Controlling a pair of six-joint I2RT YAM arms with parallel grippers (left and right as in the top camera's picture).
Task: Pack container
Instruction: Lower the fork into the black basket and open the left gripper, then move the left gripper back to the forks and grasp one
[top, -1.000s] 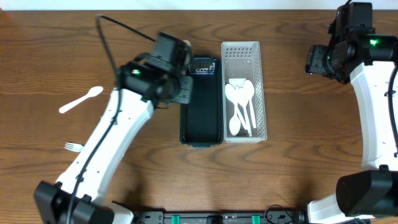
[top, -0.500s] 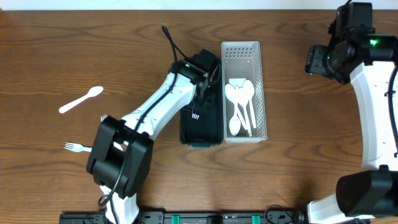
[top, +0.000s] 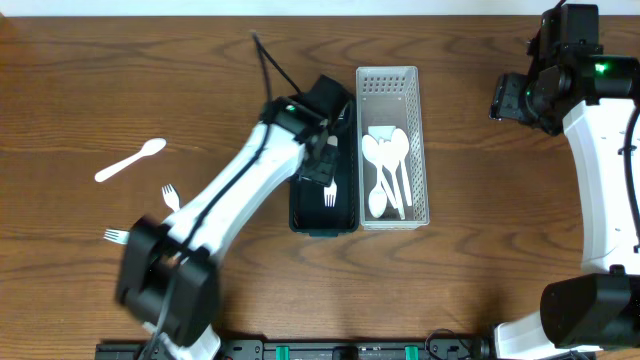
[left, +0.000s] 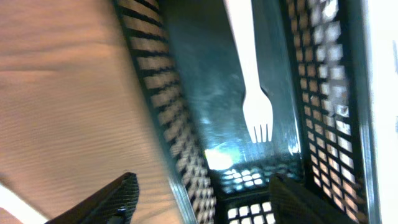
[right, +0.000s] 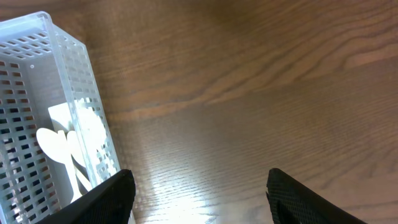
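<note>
Dropped into the dark basket (top: 322, 228), the white fork (top: 329, 193) lies lengthwise; left end effector (left: 205, 199) released. Its next fork (top: 170, 196) lies leftward.

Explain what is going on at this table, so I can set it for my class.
Plastic cutlery is being sorted into two baskets. The left pincer hangs open over the dark basket, where one white fork lies. The white basket beside it holds spoons. A loose spoon and two forks lie on the table. The right pincer is open, off to the side.
</note>
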